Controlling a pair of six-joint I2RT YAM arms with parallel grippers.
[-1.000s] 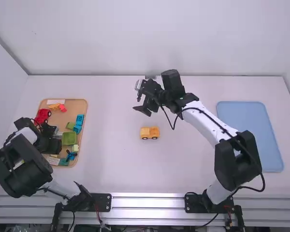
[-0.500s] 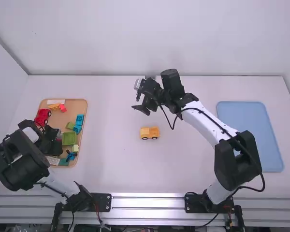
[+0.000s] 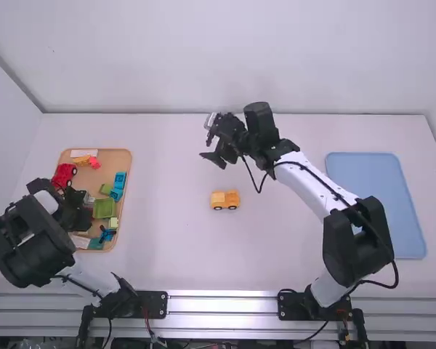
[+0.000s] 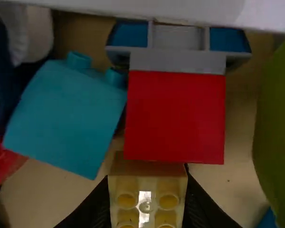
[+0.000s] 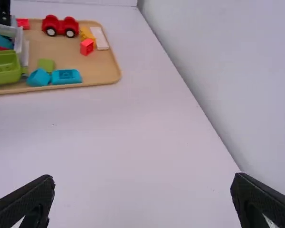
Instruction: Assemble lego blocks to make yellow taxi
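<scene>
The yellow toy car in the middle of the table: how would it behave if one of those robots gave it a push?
The yellow toy car would probably roll lengthwise, since it stands on wheels. It looks like moulded plastic, so likely stiff and light. Sitting low, it seems unlikely to tip under a gentle push.

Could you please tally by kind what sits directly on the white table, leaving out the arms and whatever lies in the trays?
Trays: 2 (the wooden tray and the blue tray)
Wheeled toys: 1 (the yellow-orange toy car)
Total: 3
</scene>
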